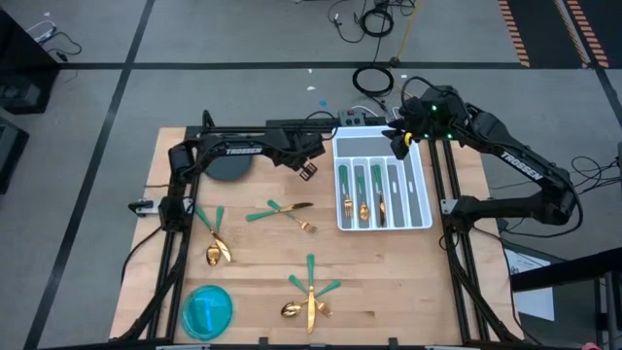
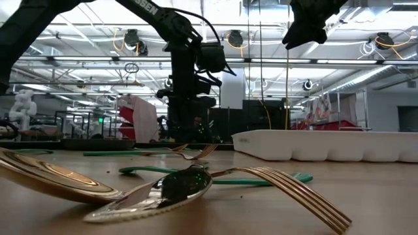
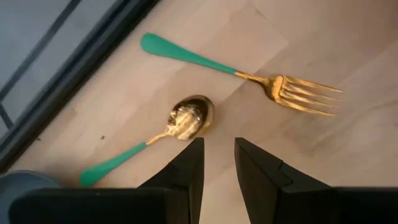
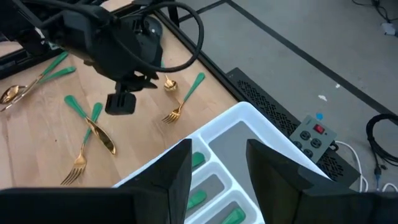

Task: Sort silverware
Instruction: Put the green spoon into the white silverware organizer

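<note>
The silverware has gold heads and green handles. A spoon [image 3: 186, 118] and a fork [image 3: 273, 84] lie flat on the wooden table just ahead of my left gripper [image 3: 219, 155], which hangs open above the wood, its fingers pointing steeply down and touching nothing. In the high view my left gripper [image 1: 309, 171] is left of the white tray [image 1: 420, 216]. More silverware lies in three loose groups [image 1: 215, 241] [image 1: 286, 211] [image 1: 311, 292]. Several pieces [image 1: 363, 192] lie in the tray's slots. My right gripper [image 4: 217, 163] waits open above the tray's far end [image 4: 239, 121].
A dark round plate [image 1: 231, 167] sits at the far left under the left arm, and a clear blue dish [image 1: 207, 311] at the near left corner. A grey control box [image 4: 309, 134] with cables lies just beyond the tray's far end. Bare wood lies between the silverware groups.
</note>
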Controlling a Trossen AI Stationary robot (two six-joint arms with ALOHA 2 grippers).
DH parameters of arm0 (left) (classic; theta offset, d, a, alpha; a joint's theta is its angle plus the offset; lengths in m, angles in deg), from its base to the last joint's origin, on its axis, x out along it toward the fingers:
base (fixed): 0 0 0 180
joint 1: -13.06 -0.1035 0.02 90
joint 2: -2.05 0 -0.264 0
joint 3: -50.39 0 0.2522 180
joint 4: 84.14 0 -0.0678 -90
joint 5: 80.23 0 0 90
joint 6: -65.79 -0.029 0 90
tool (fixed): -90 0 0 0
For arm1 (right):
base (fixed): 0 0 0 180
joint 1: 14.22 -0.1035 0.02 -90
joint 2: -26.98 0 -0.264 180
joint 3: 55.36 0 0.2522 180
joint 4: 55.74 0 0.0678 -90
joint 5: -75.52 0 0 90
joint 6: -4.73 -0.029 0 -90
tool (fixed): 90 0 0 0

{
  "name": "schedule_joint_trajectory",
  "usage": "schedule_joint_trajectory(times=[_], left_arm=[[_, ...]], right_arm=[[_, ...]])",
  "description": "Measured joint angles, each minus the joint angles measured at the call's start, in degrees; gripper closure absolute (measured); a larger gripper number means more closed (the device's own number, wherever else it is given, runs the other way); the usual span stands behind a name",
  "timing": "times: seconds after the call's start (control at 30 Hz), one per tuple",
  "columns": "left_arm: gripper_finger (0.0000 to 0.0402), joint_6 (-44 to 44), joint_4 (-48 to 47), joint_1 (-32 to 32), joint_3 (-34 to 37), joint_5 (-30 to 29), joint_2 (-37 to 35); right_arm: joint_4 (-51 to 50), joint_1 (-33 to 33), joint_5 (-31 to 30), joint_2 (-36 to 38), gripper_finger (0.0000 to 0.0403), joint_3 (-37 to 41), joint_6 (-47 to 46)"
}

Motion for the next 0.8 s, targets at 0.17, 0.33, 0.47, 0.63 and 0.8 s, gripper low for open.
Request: schedule_joint_trajectory(times=[0.17, 0.33, 0.47, 0.63, 0.8], left_arm=[[0.0304, 0.1, 2.6, 0.1, 0.0, -0.5, 1.5], [0.0304, 1.1, 3.3, 0.6, 0.0, -0.6, 3.2], [0.0304, 1.5, 2.9, 0.6, 0.0, -0.7, 4.8], [0.0304, 1.6, 1.8, 0.6, 0.1, -2.1, 6.5], [0.0304, 1.3, 2.2, 0.7, 0.0, -7.1, 6.3]], right_arm=[[0.1, 0.0, 0.0, -0.1, 0.0257, 0.0, 0.2], [0.1, 0.0, 0.0, -0.1, 0.0257, 0.0, 0.7], [0.1, 0.0, 0.0, -0.1, 0.0257, 0.0, 1.5], [0.1, 0.0, 0.0, -0.1, 0.0257, 0.0, 1.7], [0.1, 0.0, 0.0, -0.1, 0.0257, 0.0, 1.7]])
